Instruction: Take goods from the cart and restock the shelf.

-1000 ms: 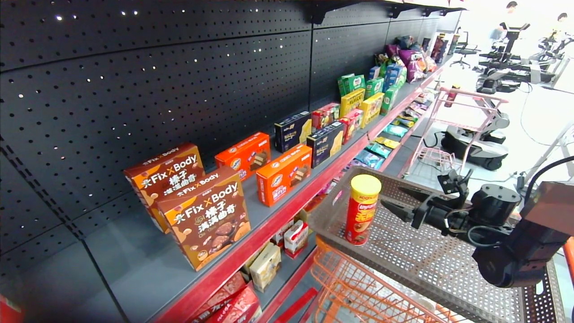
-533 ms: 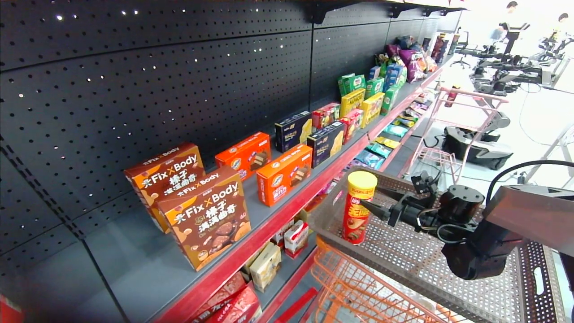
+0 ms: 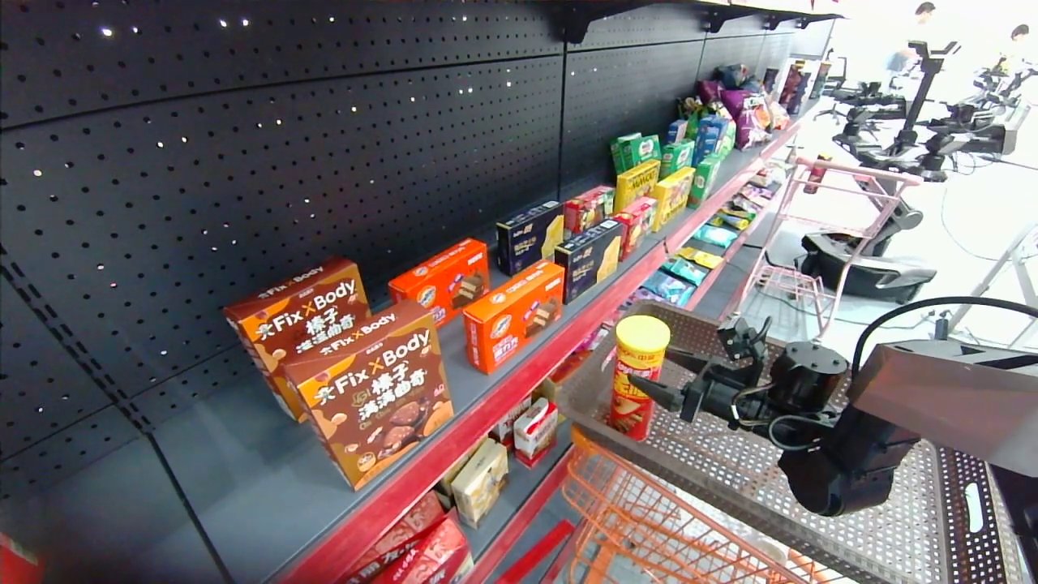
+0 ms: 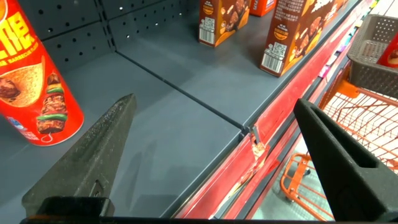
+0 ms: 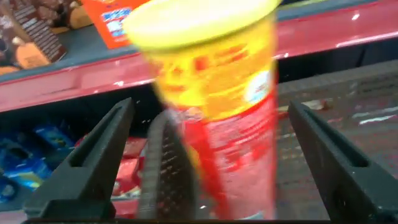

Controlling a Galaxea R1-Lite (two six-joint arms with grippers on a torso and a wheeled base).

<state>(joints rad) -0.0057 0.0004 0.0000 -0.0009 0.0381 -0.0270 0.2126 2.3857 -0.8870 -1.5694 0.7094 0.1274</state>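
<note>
Left gripper [image 4: 214, 106]: fingers spread wide and holding nothing, above a bare part of the shelf [image 3: 268, 478].
Shelf can [image 4: 34, 81]: red, upright on the shelf, near one finger of that gripper.
Brown boxes [image 3: 369, 393]: upright on the shelf, with orange boxes [image 3: 512, 315] beside them.
Cart can [image 3: 636, 381]: yellow lid, upright on the cart's perforated tray [image 3: 730, 478].
Right gripper [image 3: 651, 367]: wide open, one finger on each side of this can, not closed on it.

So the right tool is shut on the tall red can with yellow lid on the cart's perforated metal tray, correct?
No: the right tool is open around the tall red can with yellow lid on the cart's perforated metal tray, as the right wrist view shows.
</note>
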